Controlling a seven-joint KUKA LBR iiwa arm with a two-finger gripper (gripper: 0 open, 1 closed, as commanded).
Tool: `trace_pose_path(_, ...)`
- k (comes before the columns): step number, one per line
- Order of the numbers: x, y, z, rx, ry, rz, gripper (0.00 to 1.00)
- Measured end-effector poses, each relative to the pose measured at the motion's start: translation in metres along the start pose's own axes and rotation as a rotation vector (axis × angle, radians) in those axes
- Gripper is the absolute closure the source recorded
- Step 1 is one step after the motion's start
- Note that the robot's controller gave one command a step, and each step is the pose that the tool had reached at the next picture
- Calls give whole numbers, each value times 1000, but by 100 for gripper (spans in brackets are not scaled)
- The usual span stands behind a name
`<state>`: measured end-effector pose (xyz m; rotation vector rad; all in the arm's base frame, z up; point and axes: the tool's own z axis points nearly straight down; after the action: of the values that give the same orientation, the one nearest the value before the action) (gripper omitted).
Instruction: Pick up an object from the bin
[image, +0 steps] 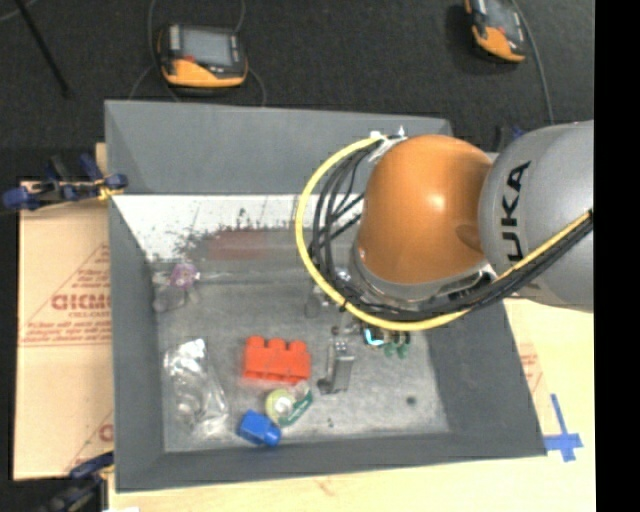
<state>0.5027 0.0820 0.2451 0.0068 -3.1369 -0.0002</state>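
Observation:
My gripper (333, 380) hangs below the orange-covered wrist, low over the bin floor near the middle. Just left of it lies an orange toy brick (274, 360) with studs on its upper edge. Below the brick and close to the gripper's tip is a small yellow-green round thing (281, 404) with a green tail. A blue cap-like piece (258, 429) lies beside that, near the front wall. A small green thing (396, 346) peeks out from under the wrist on the right.
Crumpled clear plastic (194, 385) lies at the front left of the bin. A small clear purplish piece (180, 278) sits at the back left. The arm and its orange cover hide the bin's back right part.

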Motion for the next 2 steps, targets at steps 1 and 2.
trace_pose_path(1, -58, -1, 166, -1, -2, 30, 0)
trace_pose_path(2, -59, -1, 161, -1, -8, 35, 100)
